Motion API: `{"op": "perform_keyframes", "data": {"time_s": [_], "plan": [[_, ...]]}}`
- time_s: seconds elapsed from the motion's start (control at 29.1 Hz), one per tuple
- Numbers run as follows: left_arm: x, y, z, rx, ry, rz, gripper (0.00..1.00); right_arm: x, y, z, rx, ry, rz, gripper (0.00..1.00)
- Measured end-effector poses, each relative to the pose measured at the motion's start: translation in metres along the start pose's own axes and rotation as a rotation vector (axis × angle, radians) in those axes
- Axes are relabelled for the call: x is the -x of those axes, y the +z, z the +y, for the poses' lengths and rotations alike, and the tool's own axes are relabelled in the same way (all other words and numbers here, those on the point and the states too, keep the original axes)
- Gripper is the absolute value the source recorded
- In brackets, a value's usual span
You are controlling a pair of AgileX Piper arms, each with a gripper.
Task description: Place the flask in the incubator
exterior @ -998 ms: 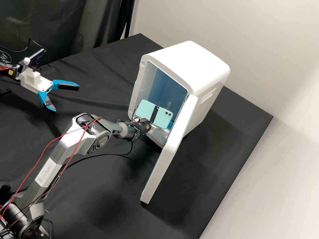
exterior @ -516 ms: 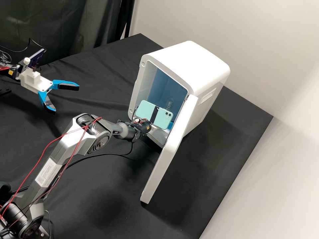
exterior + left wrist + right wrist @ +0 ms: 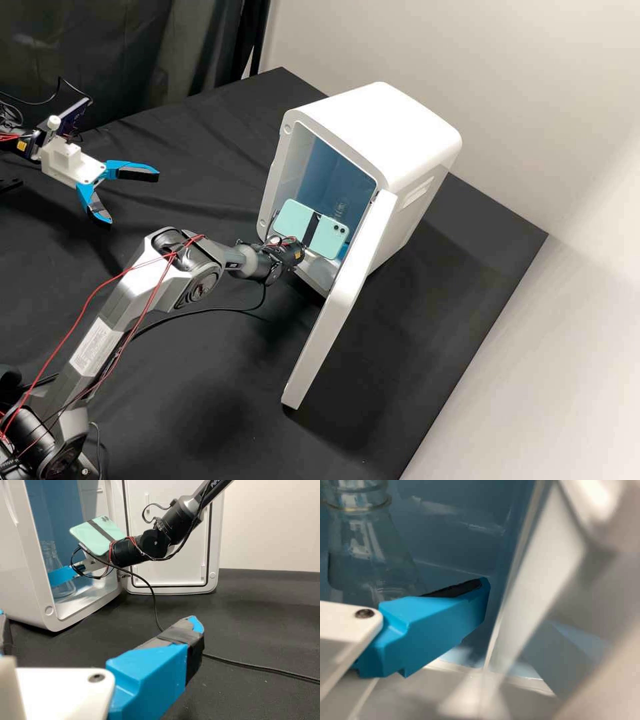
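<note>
Glass flask, one, in one incubator with right tool; left tool outside.

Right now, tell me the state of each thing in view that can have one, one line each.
incubator: standing upright on the bench.
incubator door: swung wide open.
flask: upright on the incubator floor, inside.
left gripper: jaws open, empty, above the bench and away from the incubator.
right gripper: inside the incubator at the flask; whether it holds the flask is unclear.
</note>
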Motion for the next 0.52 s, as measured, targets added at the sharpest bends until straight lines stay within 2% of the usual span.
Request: {"op": "perform_keyframes", "data": {"time_s": [0.52], "plan": [[0.0,0.0,0.0,0.0,0.0,0.0,1.0,0.0016,0.0036,-0.0038,0.001,-0.011,-0.01,1.0]]}}
